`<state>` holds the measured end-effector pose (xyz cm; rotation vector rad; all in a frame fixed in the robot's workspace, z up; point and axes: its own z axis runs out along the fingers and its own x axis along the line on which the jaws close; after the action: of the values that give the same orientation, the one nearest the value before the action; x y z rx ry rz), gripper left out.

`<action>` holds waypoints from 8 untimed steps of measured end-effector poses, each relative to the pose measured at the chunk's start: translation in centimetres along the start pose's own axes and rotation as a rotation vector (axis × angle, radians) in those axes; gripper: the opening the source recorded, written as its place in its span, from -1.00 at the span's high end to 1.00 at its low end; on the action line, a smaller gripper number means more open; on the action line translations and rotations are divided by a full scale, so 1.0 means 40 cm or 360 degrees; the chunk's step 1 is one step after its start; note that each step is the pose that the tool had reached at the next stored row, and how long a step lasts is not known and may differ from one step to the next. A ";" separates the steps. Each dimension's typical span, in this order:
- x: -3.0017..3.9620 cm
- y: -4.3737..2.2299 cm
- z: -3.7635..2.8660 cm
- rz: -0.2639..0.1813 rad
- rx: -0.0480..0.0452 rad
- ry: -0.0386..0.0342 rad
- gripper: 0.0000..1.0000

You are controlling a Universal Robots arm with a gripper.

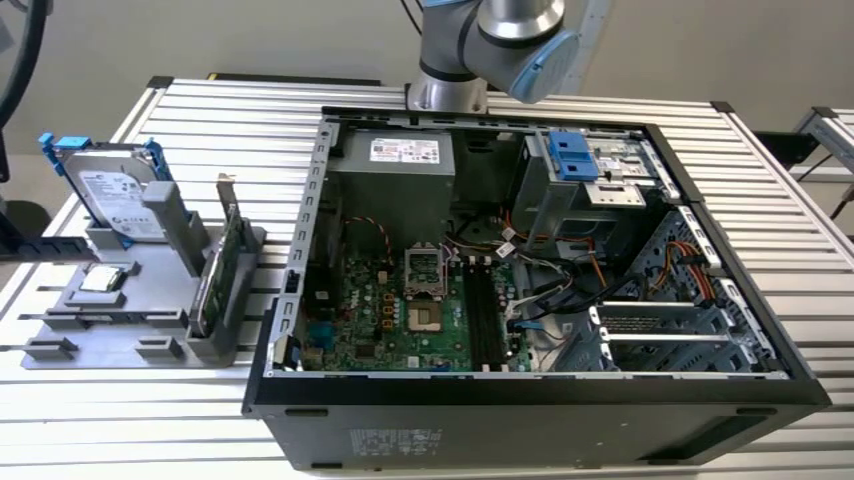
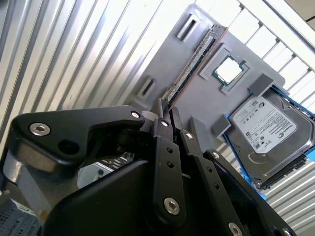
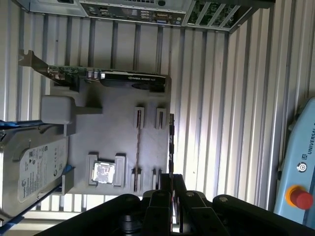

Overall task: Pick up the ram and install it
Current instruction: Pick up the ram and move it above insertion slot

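Clearly the gripper point(image 2: 168, 110) holds a ram stick, its fingers point(image 2: 160, 129) closed on it, apart from the tray point(image 2: 162, 64). In the first wrist view another ram point(image 2: 193, 61) stick stands on edge in a slot of the tray, near the CPU point(image 2: 227, 70).

Grey tray point(image 3: 108, 132), silver hard drive point(image 1: 114, 195) with blue rails point(image 1: 51, 150), green card point(image 3: 69, 73), black gripper point(image 3: 171, 183).

The bench point(image 1: 134, 430) is a surface of parallel silver metal slats. A plain light wall point(image 1: 267, 35) stands behind it. A second slatted bench point(image 1: 830, 135) stands near, at the exterior view's right edge.
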<state>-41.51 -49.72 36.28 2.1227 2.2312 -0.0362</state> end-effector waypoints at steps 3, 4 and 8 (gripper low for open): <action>0.000 0.000 -0.003 0.0000 0.0000 0.0000 1.00; 0.000 0.000 -0.004 0.0000 0.0000 0.0000 1.00; 0.000 0.000 -0.008 0.0000 0.0000 0.0000 1.00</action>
<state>-41.51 -49.72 36.59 2.1227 2.2312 -0.0359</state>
